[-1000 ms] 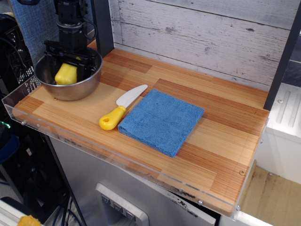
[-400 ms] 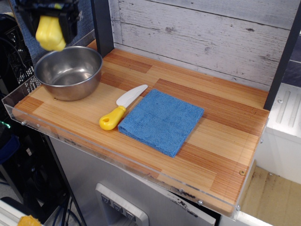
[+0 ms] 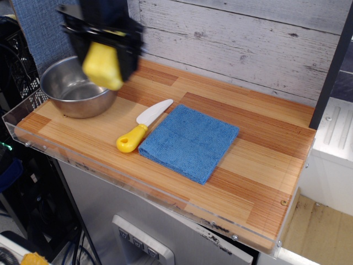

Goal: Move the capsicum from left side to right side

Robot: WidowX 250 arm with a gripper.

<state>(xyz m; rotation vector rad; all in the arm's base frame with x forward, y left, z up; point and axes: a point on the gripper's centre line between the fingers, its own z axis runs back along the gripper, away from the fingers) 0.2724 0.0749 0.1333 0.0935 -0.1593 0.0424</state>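
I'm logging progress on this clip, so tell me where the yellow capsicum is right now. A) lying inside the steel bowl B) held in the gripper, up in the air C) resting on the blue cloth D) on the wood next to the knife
B: the capsicum hangs clamped in the gripper, off the table at the right rim of the steel bowl, whose visible inside shows bare metal.
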